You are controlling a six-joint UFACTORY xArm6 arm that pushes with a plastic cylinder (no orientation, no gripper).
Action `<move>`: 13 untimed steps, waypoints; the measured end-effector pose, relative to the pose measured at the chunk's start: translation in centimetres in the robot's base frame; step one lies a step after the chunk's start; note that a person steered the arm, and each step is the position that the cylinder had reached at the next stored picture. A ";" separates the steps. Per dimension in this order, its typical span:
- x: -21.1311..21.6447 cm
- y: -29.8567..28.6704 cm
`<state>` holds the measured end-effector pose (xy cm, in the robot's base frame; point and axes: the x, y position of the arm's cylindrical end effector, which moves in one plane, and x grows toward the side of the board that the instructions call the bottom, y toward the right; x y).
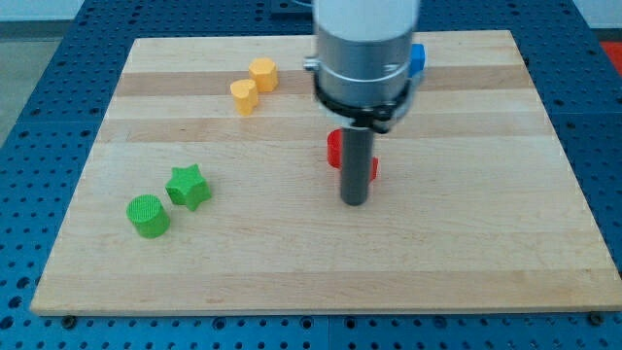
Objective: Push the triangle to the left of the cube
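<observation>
My tip (354,201) is resting on the wooden board (292,272) a little to the right of its middle, and the rod is hiding much of what is standing behind it. There is no claw on this arm, only the rod, so nothing is being clenched or released.

2 red pieces are showing around the rod. A red block (333,149) is peeking out on the view's left of the rod, and a smaller red sliver (372,168) is showing on the view's right, just above my tip. I cannot tell their shapes, nor whether they are 1 block or 2. A blue block (418,58) is sitting at the view's top, half covered by the arm's grey body; its shape is also hidden. So I cannot say for sure which piece is the triangle and which is the cube.

Well apart, at the view's upper left, 2 yellow blocks (254,84) are standing close together. At the lower left a green star (188,186) is lying just beside a green cylinder (148,215).

To do this step well, I judge the tip should first go around to the view's right side of the triangle, without touching the cube. Then it should push slowly through the triangle's middle toward the view's left, so that the block is not turning away or slipping off the rod.
</observation>
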<state>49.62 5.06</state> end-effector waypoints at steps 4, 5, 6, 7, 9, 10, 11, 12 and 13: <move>-13.9 6.6; -15.4 6.6; -20.3 4.3; -21.6 -0.2; -18.3 -1.6; -17.5 -4.0; -20.4 -9.3; -22.0 -8.4; -22.3 -3.5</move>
<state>27.33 1.53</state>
